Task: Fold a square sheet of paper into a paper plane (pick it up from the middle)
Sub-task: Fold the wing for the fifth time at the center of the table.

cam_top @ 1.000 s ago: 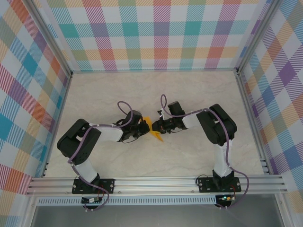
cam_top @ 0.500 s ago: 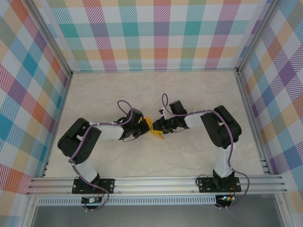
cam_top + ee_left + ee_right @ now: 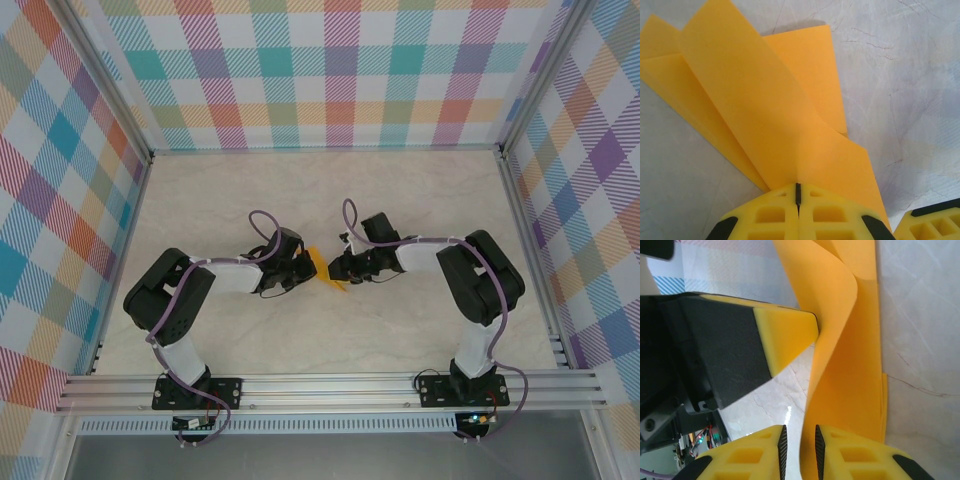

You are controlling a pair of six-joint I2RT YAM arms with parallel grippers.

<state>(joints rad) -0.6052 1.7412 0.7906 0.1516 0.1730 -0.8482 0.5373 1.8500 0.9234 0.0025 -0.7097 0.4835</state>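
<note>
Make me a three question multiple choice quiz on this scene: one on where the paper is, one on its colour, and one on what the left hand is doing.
1. Where on the table is the paper?
A. In the far left corner
B. Near the middle, between the left hand and the right hand
C. At the near edge

2. What colour is the paper?
A. White
B. Blue
C. Orange-yellow

3. What state is the left hand in?
A. Shut on the paper
B. Wide open above the paper
C. Shut on nothing, away from the paper

Answers: 1 B, the top view shows it mid-table between the two hands. 2 C, both wrist views show orange-yellow folds. 3 A, the left wrist view shows its fingers pressed together with the paper coming out between them.
</note>
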